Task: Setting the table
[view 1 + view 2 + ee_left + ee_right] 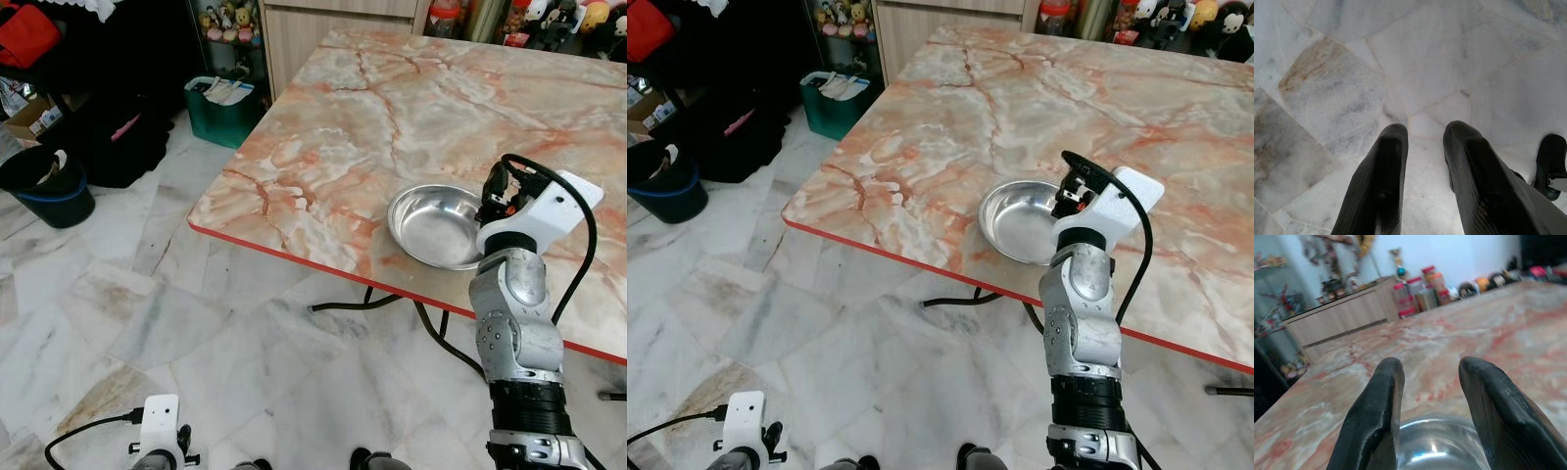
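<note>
Seen from the head camera, looking down at a marble table (411, 108) with pink and orange veins and a red edge, standing on a pale marble tile floor (196, 333).

Near the table's front edge, a shallow steel bowl (436, 225), upright and empty. At the bowl's right rim, the right gripper (1430, 377), raised on a silver arm (517, 323) that rises from below the table edge. In the right wrist view, two black fingers (1376, 411) spread apart with nothing between them, the bowl's shiny inside lying just below and between them. Contact with the rim not clear enough to tell.

Low on the left, the left gripper (1425, 142) hanging over the floor, fingers parted and holding nothing, well away from the table and bowl.

Beyond the table's far side, a wooden cabinet (333, 24) and a row of jars and small figures (1420, 286). On the floor to the left, a green bin (223, 110), a dark bucket (49, 186) and dark bags (113, 127). Black metal legs under the table.
</note>
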Tool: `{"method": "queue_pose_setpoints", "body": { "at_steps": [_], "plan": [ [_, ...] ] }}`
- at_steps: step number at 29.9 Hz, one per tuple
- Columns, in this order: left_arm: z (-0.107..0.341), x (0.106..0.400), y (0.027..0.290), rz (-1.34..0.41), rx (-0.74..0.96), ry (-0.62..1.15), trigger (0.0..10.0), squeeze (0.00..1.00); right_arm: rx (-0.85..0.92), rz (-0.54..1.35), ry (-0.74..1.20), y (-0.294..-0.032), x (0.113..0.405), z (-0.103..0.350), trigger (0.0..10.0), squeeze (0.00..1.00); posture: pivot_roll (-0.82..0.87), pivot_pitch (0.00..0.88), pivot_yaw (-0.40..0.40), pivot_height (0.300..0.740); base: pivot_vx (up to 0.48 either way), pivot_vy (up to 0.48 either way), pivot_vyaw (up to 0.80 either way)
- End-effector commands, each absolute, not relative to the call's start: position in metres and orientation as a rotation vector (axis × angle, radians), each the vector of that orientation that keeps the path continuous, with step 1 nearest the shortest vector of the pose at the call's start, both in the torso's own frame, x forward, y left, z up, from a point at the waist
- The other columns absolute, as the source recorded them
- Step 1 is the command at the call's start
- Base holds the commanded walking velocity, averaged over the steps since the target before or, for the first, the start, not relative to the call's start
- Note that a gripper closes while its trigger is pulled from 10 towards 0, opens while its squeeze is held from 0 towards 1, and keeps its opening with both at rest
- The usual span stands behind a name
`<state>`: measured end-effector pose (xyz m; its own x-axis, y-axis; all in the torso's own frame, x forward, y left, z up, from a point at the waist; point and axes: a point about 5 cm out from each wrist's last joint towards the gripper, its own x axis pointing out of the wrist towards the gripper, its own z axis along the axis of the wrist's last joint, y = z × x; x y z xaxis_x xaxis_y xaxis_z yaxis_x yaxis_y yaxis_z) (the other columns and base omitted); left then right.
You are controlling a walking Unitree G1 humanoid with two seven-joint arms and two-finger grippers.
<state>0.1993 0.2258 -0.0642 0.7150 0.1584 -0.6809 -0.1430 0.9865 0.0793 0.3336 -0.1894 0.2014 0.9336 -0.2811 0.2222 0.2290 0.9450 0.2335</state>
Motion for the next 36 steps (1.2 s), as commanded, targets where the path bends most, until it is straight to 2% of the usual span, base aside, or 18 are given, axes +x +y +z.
{"method": "queue_pose_setpoints", "body": {
  "at_steps": [1, 3, 7, 9, 12, 19, 27, 32, 36],
  "plan": [
    [-0.069, 0.19, 0.228, 0.183, 0.003, 0.785, 10.0, 0.0, 0.112, -0.209, -0.288, -0.183, 0.331, 0.201, 10.0, 0.0, -0.02, 0.164, 0.031, 0.74, 0.0, 0.0, 0.0],
    [-0.07, 0.189, 0.226, 0.176, 0.006, 0.791, 10.0, 0.0, -0.016, -0.157, -0.271, -0.178, 0.328, 0.188, 10.0, 0.0, -0.02, 0.163, 0.027, 0.74, 0.0, 0.0, 0.0],
    [-0.07, 0.189, 0.225, 0.174, 0.009, 0.795, 10.0, 0.0, -0.027, -0.129, -0.278, -0.176, 0.322, 0.186, 10.0, 0.0, -0.03, 0.164, 0.026, 0.74, 0.0, 0.0, 0.0],
    [-0.07, 0.19, 0.225, 0.166, 0.037, 0.797, 10.0, 0.0, -0.113, -0.023, -0.317, -0.165, 0.319, 0.191, 10.0, 0.0, -0.04, 0.165, 0.029, 0.74, 0.0, 0.0, 0.0],
    [-0.07, 0.19, 0.224, 0.164, 0.041, 0.797, 10.0, 0.0, -0.126, 0.006, -0.315, -0.161, 0.319, 0.191, 10.0, 0.0, -0.05, 0.167, 0.029, 0.74, 0.0, 0.0, 0.0],
    [-0.07, 0.192, 0.221, 0.157, 0.043, 0.792, 10.0, 0.0, -0.164, 0.095, -0.357, -0.149, 0.317, 0.194, 10.0, 0.0, -0.05, 0.16, 0.026, 0.74, 0.0, -0.338, 0.0],
    [-0.071, 0.191, 0.22, 0.155, 0.04, 0.792, 10.0, 0.0, -0.171, 0.047, -0.334, -0.156, 0.313, 0.183, 10.0, 0.0, -0.05, 0.155, 0.022, 0.74, 0.0, -0.412, 0.0],
    [-0.071, 0.191, 0.219, 0.154, 0.036, 0.791, 10.0, 0.0, -0.145, 0.018, -0.3, -0.16, 0.306, 0.17, 10.0, 0.0, -0.05, 0.16, 0.019, 0.74, 0.0, -0.415, -0.62],
    [-0.071, 0.191, 0.218, 0.155, 0.029, 0.786, 10.0, 0.0, -0.194, 0.007, -0.273, -0.162, 0.298, 0.157, 10.0, 0.0, -0.05, 0.167, 0.016, 0.74, 0.0, -0.403, -0.31]
  ]
}}
